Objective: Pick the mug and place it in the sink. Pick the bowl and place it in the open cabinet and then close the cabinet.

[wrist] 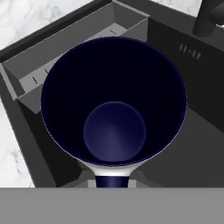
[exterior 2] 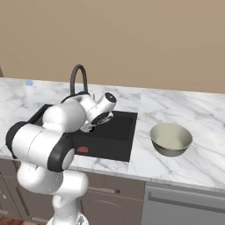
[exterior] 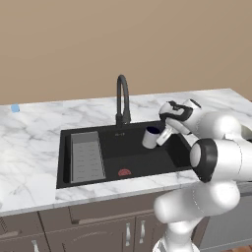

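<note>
- Filling the hand view, the mug (wrist: 114, 103) is showing its dark navy inside and round bottom, with its rim close to the lens.
- Below that rim, a short white and navy piece of the mug is sitting at the bottom of the hand view.
- Behind the mug, the sink (wrist: 197, 83) is showing its black floor, and the grey ribbed tray (wrist: 83, 41) is lying along one wall.
- From the left base view, the gripper (exterior: 160, 137) is closed on the mug (exterior: 150, 137), holding it tilted in the air over the right half of the sink (exterior: 66, 157), near the back wall.
- At the back edge of the sink, the black faucet (exterior: 122, 101) is standing just left of the mug.
- On the sink floor, a red drain mark (exterior: 124, 172) is sitting near the front wall, right of the tray (exterior: 86, 156).
- From the right base view, the bowl (exterior 2: 171, 139) is sitting upright on the marble counter (exterior 2: 184, 107), right of the sink (exterior 2: 118, 136) and well apart from the arm.
- Under the counter, grey-brown drawer fronts (exterior: 98, 231) with silver handles are showing.
</note>
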{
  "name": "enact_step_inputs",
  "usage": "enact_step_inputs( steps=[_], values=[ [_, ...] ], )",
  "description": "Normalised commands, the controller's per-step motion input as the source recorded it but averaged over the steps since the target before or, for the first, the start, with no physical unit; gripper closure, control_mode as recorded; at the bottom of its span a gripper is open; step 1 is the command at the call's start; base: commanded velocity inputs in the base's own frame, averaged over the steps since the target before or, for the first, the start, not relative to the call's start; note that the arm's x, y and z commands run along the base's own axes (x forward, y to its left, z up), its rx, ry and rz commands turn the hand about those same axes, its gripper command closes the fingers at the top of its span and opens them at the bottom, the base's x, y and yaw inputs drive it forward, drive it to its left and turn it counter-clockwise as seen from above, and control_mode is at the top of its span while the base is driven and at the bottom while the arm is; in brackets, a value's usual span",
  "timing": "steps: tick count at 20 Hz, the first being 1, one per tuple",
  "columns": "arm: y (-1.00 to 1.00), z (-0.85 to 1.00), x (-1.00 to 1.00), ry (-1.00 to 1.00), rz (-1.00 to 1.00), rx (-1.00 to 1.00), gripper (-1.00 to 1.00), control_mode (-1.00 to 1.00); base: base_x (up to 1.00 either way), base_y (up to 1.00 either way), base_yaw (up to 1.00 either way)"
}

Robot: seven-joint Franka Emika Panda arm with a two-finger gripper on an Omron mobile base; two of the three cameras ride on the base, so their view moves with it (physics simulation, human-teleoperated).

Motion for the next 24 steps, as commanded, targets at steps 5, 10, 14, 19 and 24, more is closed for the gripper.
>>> enact_step_inputs(
  steps=[5,10,14,19,24],
  values=[
    [0.00,-0.13,0.27,0.01,-0.03,-0.01,1.00,-1.00,0.00,0.00,0.00],
    [0.00,-0.31,0.02,0.00,-0.01,-0.01,1.00,-1.00,0.00,0.00,0.00],
    [0.00,-0.33,0.00,0.00,0.00,-0.01,1.00,-1.00,0.00,0.00,0.00],
    [0.00,-0.27,0.03,0.00,0.00,-0.02,1.00,-1.00,0.00,0.00,0.00],
    [0.00,-0.23,0.00,0.00,0.00,-0.03,1.00,-1.00,0.00,0.00,0.00]
  ],
)
